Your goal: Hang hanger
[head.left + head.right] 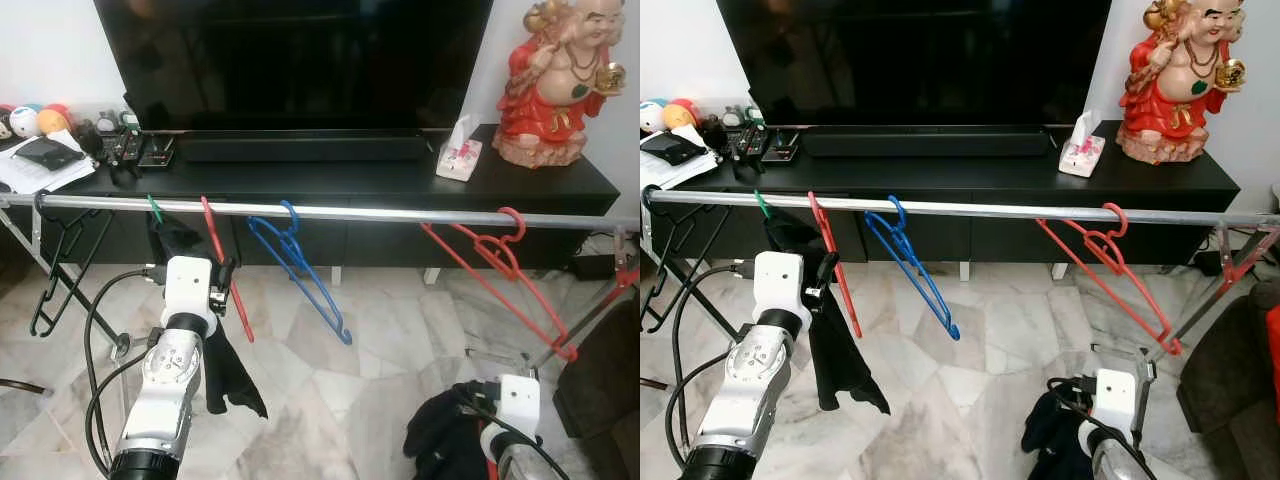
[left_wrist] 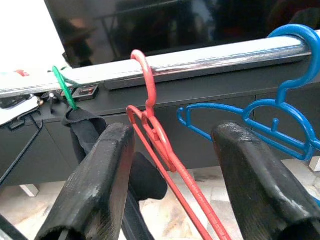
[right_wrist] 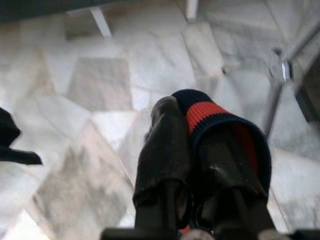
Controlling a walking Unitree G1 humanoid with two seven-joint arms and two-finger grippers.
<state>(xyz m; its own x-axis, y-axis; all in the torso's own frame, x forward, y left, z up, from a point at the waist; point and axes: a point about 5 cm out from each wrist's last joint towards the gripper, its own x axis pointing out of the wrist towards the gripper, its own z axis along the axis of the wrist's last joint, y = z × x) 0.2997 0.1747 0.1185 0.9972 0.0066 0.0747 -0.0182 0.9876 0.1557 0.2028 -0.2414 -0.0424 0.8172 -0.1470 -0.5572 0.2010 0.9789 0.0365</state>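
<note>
One hanger [image 2: 160,145] between left claw's [image 2: 172,165] spread fingers.

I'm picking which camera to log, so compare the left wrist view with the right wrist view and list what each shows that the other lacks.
Left wrist view: the rail carrying a green hook with a black cloth, a red hanger and a blue hanger. The left gripper is open with the red hanger between its fingers.

Right wrist view: the right gripper low over the floor, shut on a dark garment with a red stripe.

Shared: black fingers in the foreground and some marble floor.
</note>
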